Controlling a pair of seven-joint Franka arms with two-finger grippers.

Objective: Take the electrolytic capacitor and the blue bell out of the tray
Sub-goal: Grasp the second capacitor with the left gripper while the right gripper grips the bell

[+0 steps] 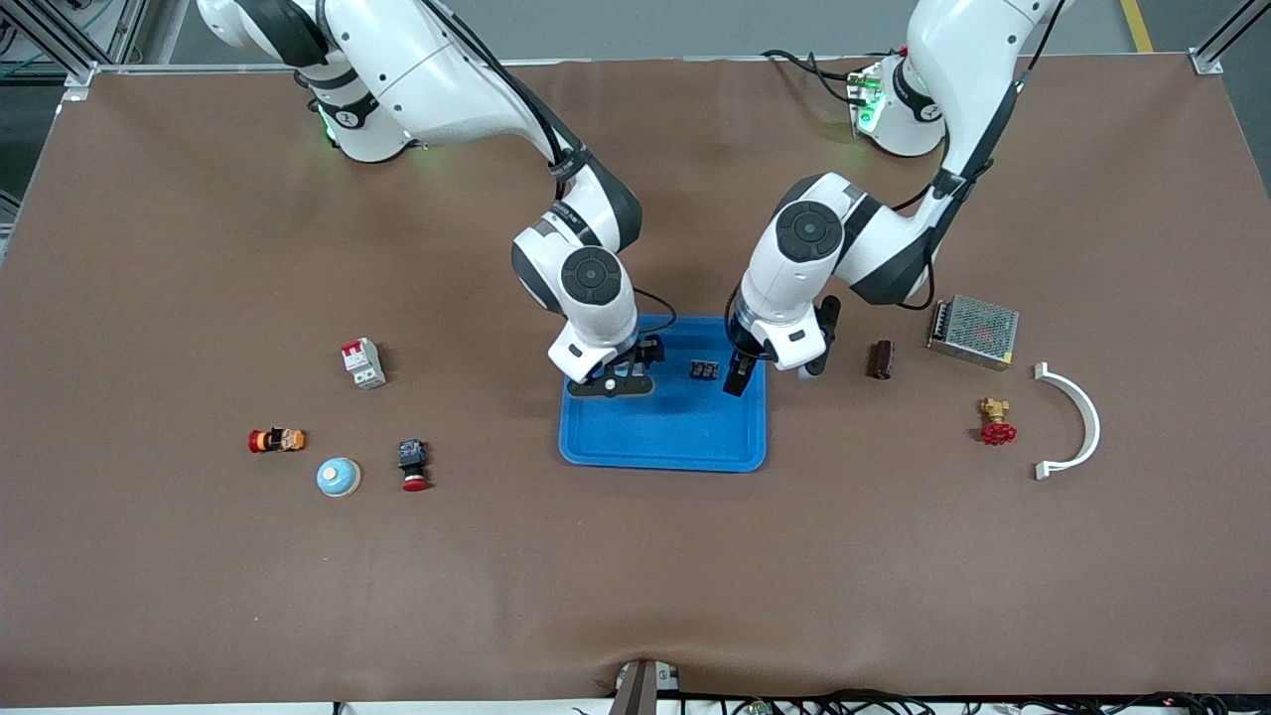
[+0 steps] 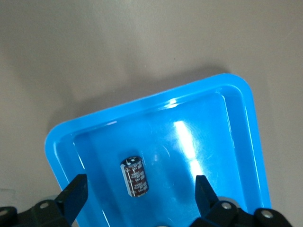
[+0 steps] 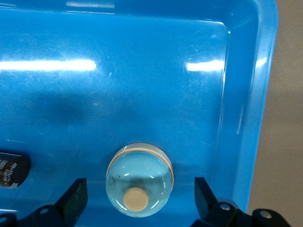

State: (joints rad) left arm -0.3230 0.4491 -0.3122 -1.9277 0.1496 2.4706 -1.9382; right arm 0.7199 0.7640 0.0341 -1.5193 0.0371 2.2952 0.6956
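Both grippers hang spread and empty over the tray: the right gripper straddles the blue bell at the tray's right-arm end, while the left gripper brackets the electrolytic capacitor, whose long axis runs crosswise to the finger gap.

Both arms are white with dark grey joints and round black caps. Thin black cables run along them. Green lights glow near each base. The fingers are black with small screws.
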